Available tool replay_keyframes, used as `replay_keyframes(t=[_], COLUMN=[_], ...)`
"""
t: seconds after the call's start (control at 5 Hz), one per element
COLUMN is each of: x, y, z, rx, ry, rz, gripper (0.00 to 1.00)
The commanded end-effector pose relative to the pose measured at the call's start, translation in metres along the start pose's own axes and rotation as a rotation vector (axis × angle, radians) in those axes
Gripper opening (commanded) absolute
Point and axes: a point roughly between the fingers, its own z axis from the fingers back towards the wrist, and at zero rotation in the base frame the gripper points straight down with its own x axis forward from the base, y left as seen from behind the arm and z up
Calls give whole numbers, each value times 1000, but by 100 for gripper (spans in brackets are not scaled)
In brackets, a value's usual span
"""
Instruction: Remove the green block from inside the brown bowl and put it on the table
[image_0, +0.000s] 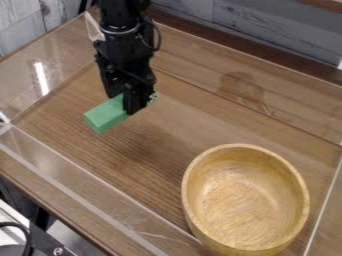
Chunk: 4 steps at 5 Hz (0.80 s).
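- Right now, in the camera view, my gripper (134, 100) points straight down over the left part of the table (241, 100), its jaws pinching 1 end of the green block (108, 115).
- From this 1 view, the block sticks out to the lower left of the fingers, tilted, its free end lowest. I cannot tell whether that end touches the wood or hangs just above it.
- Over at the lower right, the brown bowl (249, 203) sits well apart from the block and shows only bare grain inside, so I judge the lifting-out done and the set-down the step in hand.
- To do it well, I would lower gently until the block rests on the wood, then spread the jaws and rise straight up so the fingers do not drag it.
- My worry is the off-centre grip: the block may pivot or tip as it lands, so I would go slowly.
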Motion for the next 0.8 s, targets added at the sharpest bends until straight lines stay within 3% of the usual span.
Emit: replay_keyframes(t=[0.0,0.6], x=[12,19], y=[4,7], z=[10,1], rx=[20,8], ry=[-50,-61], rz=[0,21], gripper=[0,0])
